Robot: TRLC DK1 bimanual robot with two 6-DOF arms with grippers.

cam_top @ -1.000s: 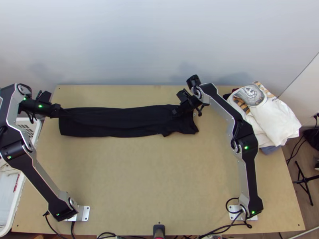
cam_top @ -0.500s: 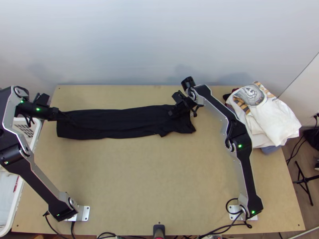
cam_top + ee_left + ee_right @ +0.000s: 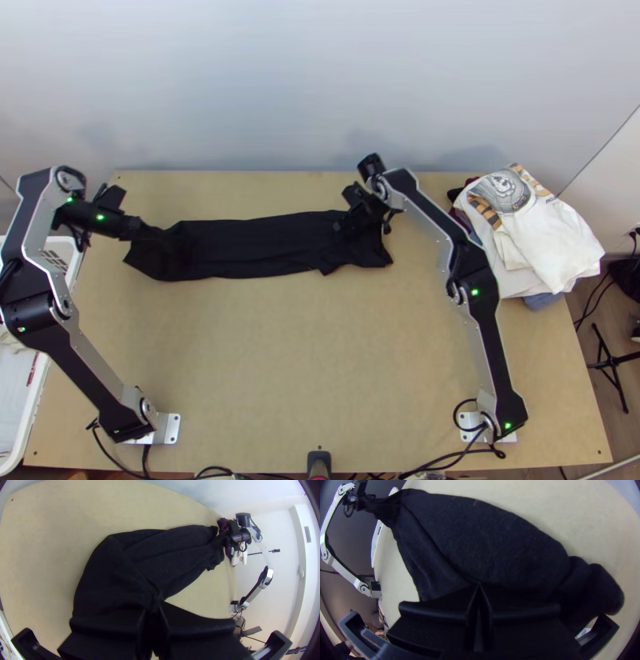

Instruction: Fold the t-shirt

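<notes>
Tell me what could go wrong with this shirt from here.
The left gripper bunches the black t-shirt where it pinches one end, so creases may get folded in. The right gripper pinches near the other end; pulling apart might slip a grip. The flap beyond could stay sticking out.

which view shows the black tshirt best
The top view: it shows the black t-shirt nearly whole, as a long strip gathered at the left claw. The left wrist view looks along it toward the right claw, the far end small; the right wrist view shows it broad up close, narrowing toward the left claw.
</notes>
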